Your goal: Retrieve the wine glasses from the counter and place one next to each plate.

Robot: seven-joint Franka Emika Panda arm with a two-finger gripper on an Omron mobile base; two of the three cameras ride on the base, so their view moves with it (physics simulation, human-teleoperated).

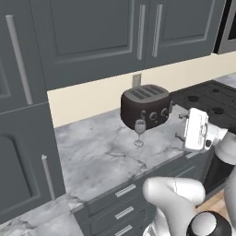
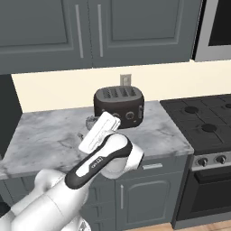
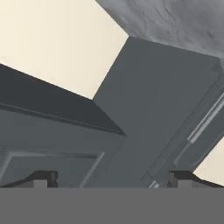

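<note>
One wine glass point(image 1: 139, 131) stands upright on the marble counter point(image 1: 97, 156), just in front of the toaster. My gripper point(image 1: 180, 126) hovers over the counter's right end, to the right of the glass and apart from it, turned sideways with its fingers toward the glass. In the right base view the gripper point(image 2: 85, 127) sits in front of the toaster above the counter point(image 2: 45, 131). The hand view has the gripper point(image 3: 111, 179) open, its fingertips point(image 3: 41, 178) far apart with nothing between them, facing a dark cabinet side and a strip of counter point(image 3: 175, 17). The plates are out of view.
A dark four-slot toaster point(image 1: 145, 106) point(image 2: 118, 106) stands at the back by a wall outlet point(image 2: 125, 80). A black stove point(image 1: 207, 99) point(image 2: 203, 122) adjoins the counter on the right. A tall dark cabinet point(image 1: 23, 138) bounds the left; upper cabinets point(image 2: 99, 31) hang overhead.
</note>
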